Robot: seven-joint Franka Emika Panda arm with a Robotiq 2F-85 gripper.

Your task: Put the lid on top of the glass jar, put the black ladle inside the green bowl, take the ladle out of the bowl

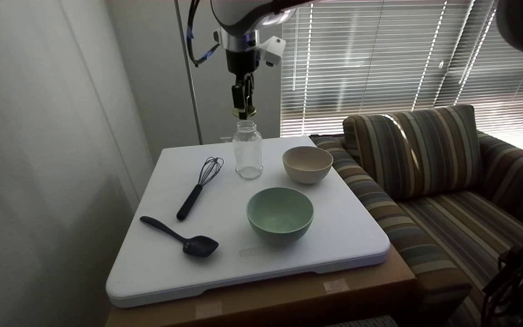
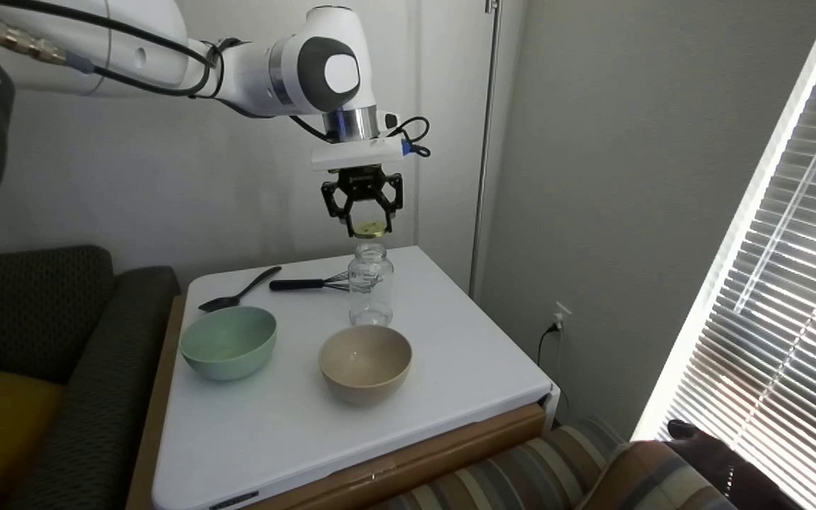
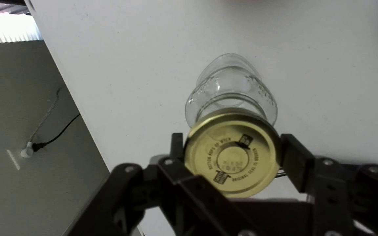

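Observation:
My gripper point(image 2: 370, 229) is shut on the lid point(image 2: 369, 230), a yellowish-olive disc held by its edges between the two fingers. In the wrist view the lid point(image 3: 231, 157) shows its printed top, and it hides part of the jar's mouth. The glass jar point(image 1: 248, 152) stands upright on the table. In both exterior views the lid is a little above the jar's mouth, with a small gap. The black ladle point(image 1: 200, 246) lies on the table, also visible in an exterior view point(image 2: 238, 294). The green bowl point(image 1: 279, 213) stands near it, with nothing inside.
A black whisk point(image 1: 195, 195) lies beside the jar, between it and the ladle. A cream bowl point(image 2: 365, 365) stands close to the jar. The white table point(image 1: 225, 268) borders a striped sofa point(image 1: 379, 218) and a wall point(image 1: 52, 163).

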